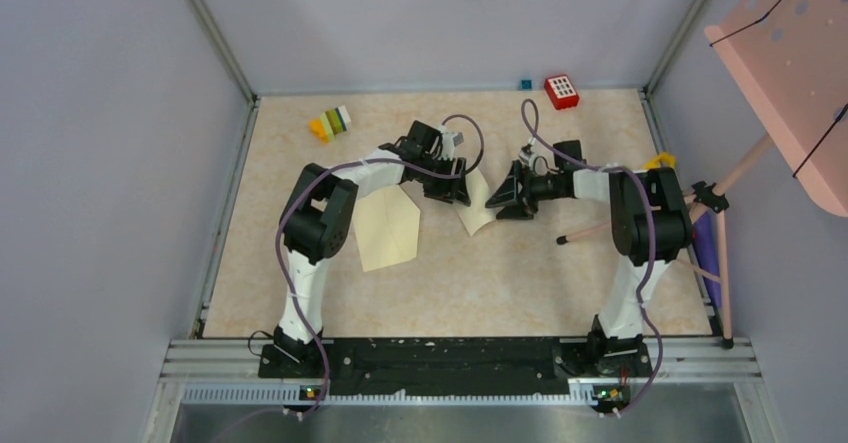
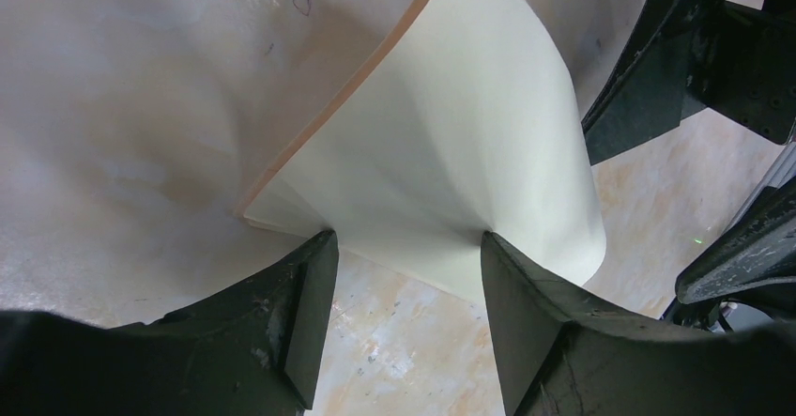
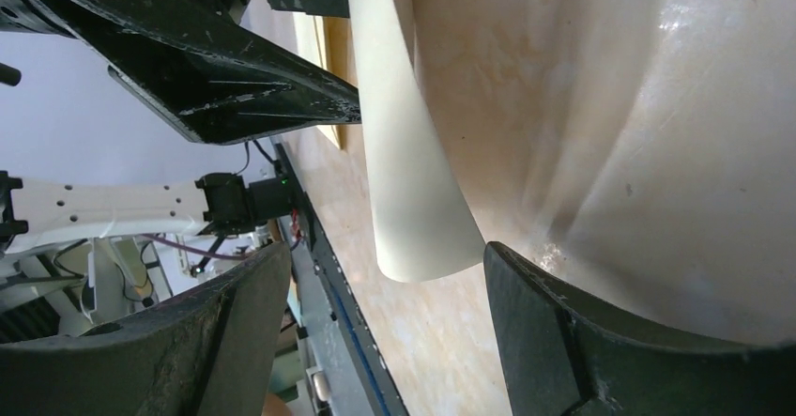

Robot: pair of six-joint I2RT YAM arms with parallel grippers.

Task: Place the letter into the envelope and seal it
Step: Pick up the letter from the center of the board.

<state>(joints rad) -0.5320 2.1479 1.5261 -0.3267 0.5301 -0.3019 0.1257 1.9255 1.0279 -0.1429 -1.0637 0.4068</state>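
The pale cream envelope (image 1: 385, 228) lies flat on the table, left of centre, partly under my left arm. The letter (image 1: 476, 213), a cream sheet, stands curled up off the table between my two grippers. In the left wrist view the letter (image 2: 451, 134) bows upward, and both fingertips of my open left gripper (image 2: 405, 242) touch its near edge, with bare table between them. My left gripper (image 1: 450, 188) is at the sheet's left side. My right gripper (image 1: 500, 201) faces it from the right. The right gripper (image 3: 385, 256) is open, the letter's curled edge (image 3: 413, 200) just beyond its fingertips.
Coloured blocks (image 1: 331, 123) sit at the back left. A red box with white buttons (image 1: 562, 91) and a small blue cube (image 1: 525, 84) are by the back wall. A pink perforated board on a tripod (image 1: 790, 63) stands off the right edge.
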